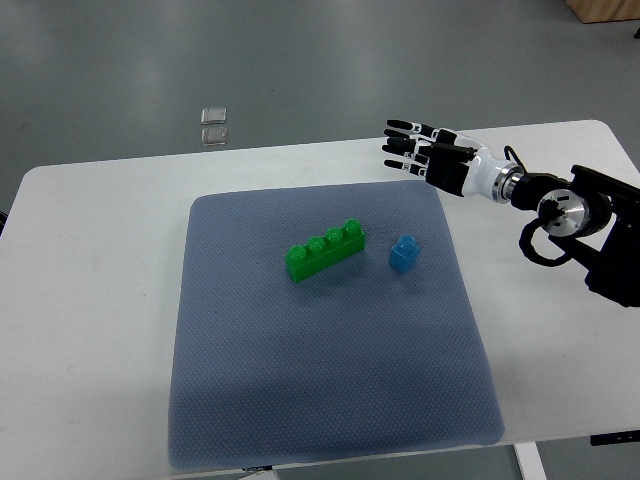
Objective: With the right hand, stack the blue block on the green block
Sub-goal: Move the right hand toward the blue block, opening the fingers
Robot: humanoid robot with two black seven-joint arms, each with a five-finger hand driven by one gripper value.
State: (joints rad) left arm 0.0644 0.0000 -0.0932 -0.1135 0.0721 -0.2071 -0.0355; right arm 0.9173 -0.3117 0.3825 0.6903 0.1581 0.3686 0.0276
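Right hand (425,155): enters from the right edge, held above the far right corner of the blue-grey mat (330,400), fingers extended and spread flat, holding nothing; well apart from both blocks. Left hand: not in view. Blue block (404,254): small, single stud on top, upright on the mat, right of the mat's centre, just beside the right end of the green block but not touching it. Green block (324,249): long, four studs in a row, lying on the mat near its centre, set at a diagonal with its right end farther from the robot than its left. Mat: rests on a white table (90,300), covering most of the middle. Two small clear square items (214,125): on the floor beyond the table's far edge, off the mat, no part in the task. Status, as judged: stacking not begun; blue block ungrasped. Risks, as judged: the blue block is small against broad fingers, so a pinch closed off-centre could tip it or squirt it across the mat; the narrow gap to the green block leaves little room for a finger on that side, so a descending hand could nudge the green block and change its angle; the green block's diagonal lie means the blue block must be turned to match the studs, else it will sit crooked or slide off; pressing down on one end could rock the green block up.
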